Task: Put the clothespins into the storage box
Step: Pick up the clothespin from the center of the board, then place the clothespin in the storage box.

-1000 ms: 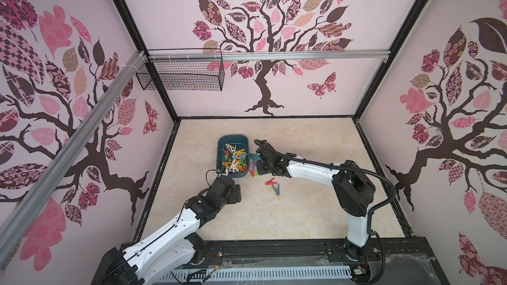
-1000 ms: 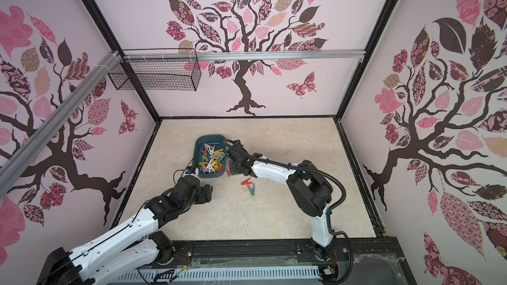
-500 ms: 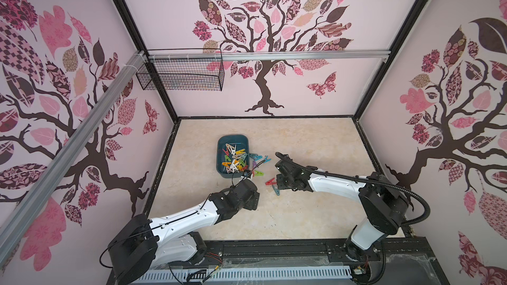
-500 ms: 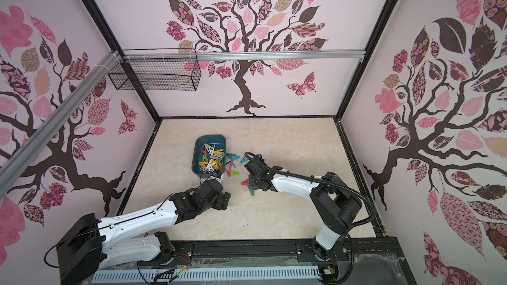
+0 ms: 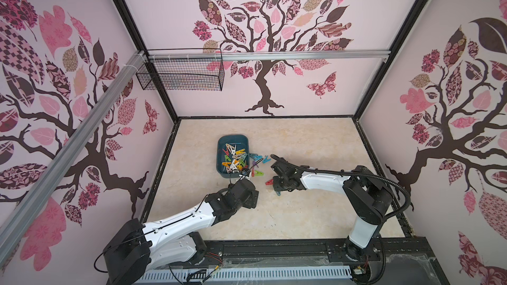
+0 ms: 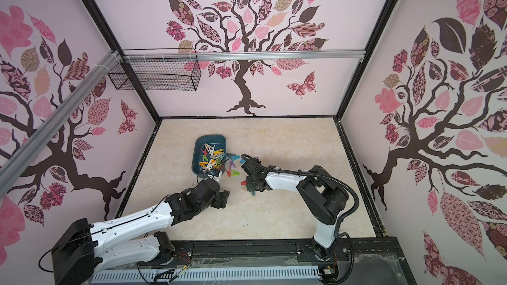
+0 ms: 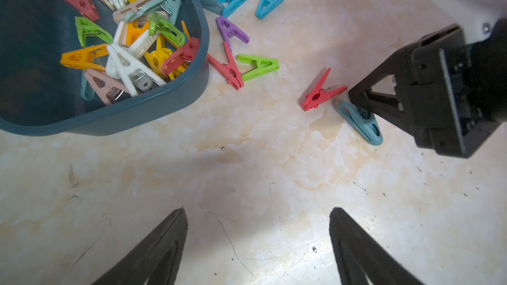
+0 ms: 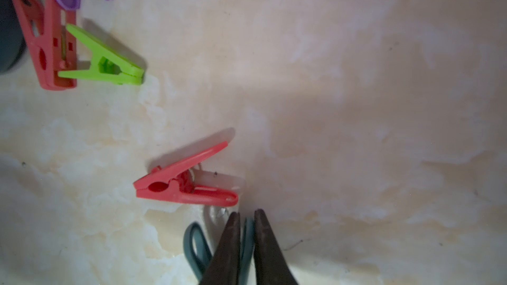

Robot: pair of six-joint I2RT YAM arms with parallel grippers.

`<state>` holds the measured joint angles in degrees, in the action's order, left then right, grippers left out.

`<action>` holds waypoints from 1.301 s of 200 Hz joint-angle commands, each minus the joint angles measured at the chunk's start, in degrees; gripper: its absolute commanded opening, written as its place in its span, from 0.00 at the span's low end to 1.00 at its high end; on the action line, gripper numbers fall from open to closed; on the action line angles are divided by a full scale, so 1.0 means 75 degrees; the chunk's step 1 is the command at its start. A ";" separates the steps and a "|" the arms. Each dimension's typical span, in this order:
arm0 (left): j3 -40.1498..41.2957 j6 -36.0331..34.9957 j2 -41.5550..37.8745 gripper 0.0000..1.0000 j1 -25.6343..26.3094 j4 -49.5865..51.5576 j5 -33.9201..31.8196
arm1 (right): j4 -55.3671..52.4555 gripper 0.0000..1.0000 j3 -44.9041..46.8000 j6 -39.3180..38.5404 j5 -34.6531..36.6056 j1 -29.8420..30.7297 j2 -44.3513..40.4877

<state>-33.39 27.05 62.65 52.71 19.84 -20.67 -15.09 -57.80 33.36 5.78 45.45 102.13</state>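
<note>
While right jaws nip the teal clothespin [image 7: 360, 124], red clothespin [image 8: 192, 197] just beside; left jaws wide, empty.

Light: bright, even, diffuse.
Shadow: soft, across the surface [image 8: 356, 91].
Blur: right hand [image 8: 247, 213] and teal peg [image 8: 194, 245] out of focus.
Edges: wide-angle stretch in both top views.

The storage box [image 7: 164, 110] is dark teal, the clothespins [image 7: 129, 62] multicoloured, the tabletop [image 7: 247, 176] cream-marbled, the walls [image 5: 170, 17] pink with brown trees [image 5: 264, 88].
</note>
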 commanded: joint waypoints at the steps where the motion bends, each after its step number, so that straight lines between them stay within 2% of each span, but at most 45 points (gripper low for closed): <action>1: -0.0228 -0.0110 -0.0383 0.86 -0.0028 0.0046 -0.0380 | -0.0143 0.11 -0.0107 0.0005 0.0106 0.0021 -0.0200; 20: -0.0289 -0.0042 -0.0710 0.86 -0.0332 0.0245 -0.0314 | -0.0394 0.10 -0.0368 -0.0126 0.0149 0.0014 -0.0532; 42: -0.0065 0.0384 -0.1293 0.86 -0.1147 0.0292 0.0223 | -0.0559 0.08 -0.0830 -0.0229 -0.0002 0.0033 -0.0769; 61: 0.0093 0.0695 -0.1767 0.86 -0.1717 0.0563 0.0133 | -0.0509 0.07 -0.1474 -0.0320 -0.0164 0.0083 -0.0636; 91: -0.0128 0.1006 -0.1906 0.85 -0.2544 0.1616 -0.0332 | -0.0375 0.07 -0.3013 -0.0463 -0.0332 0.0136 0.0250; 131: -0.0052 0.0964 -0.2175 0.85 -0.2703 0.1653 -0.0417 | -0.0034 0.07 -0.5226 -0.0412 -0.0669 0.0153 0.2046; 150: -0.0024 0.0990 -0.2092 0.85 -0.2697 0.1616 -0.0351 | -0.0038 0.10 -0.6237 -0.0353 -0.0722 0.0155 0.2919; 185: -0.0051 0.0696 -0.1991 0.85 -0.2712 0.1488 -0.0424 | -0.0547 0.30 -0.7551 -0.0685 -0.0521 0.0114 0.3626; 196: -0.0087 0.0540 -0.1986 0.86 -0.2711 0.1448 -0.0452 | -0.0759 0.32 -0.7385 -0.0852 -0.0312 0.0087 0.3353; 206: -0.0078 0.0397 -0.1986 0.86 -0.2710 0.1380 -0.0464 | -0.0716 0.33 -0.6739 -0.0969 -0.0080 0.0039 0.2891; 236: -0.0140 -0.0085 -0.1845 0.85 -0.2609 0.1114 -0.0143 | -0.0176 0.36 -0.3666 -0.0973 0.0292 -0.0253 0.1019; 247: -0.0216 -0.0233 -0.1680 0.85 -0.2315 0.1017 -0.0161 | -0.0200 0.37 -0.2846 -0.0951 0.0335 -0.0276 0.0580; 260: -0.0320 -0.0475 -0.1402 0.85 -0.1650 0.0807 -0.0347 | -0.0316 0.39 -0.2139 -0.0816 0.0301 -0.0269 0.0257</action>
<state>-33.39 27.97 49.47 34.65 29.21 -22.96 -15.99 -81.21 26.83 5.89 44.03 111.20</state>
